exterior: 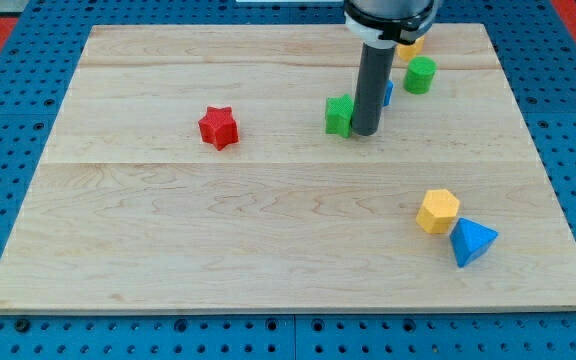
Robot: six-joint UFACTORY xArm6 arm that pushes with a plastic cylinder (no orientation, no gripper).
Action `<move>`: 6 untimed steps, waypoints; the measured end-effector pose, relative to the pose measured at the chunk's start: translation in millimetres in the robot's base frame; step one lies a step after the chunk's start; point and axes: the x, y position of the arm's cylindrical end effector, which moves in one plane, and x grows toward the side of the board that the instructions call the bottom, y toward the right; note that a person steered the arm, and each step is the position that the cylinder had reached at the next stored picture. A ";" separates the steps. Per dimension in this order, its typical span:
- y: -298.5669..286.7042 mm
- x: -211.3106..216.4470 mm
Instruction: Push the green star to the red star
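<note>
The green star [339, 115] lies on the wooden board [268, 220] right of centre, near the view's top. The red star [218, 128] lies to its left, well apart from it. My tip [365, 131] rests on the board against the green star's right side. The rod rises from there to the view's top and hides part of a blue block [388, 94] behind it.
A green cylinder [420, 75] stands up and right of my tip. A yellow block [409, 45] shows partly behind the arm at the top edge. A yellow hexagon block [438, 211] and a blue triangle block [473, 241] touch at the lower right.
</note>
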 end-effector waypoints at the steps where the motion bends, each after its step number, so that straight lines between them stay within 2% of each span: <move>1: 44.8 0.0; 2: 37.5 -19.8; 5: -112.9 -23.0; 6: -96.7 -3.7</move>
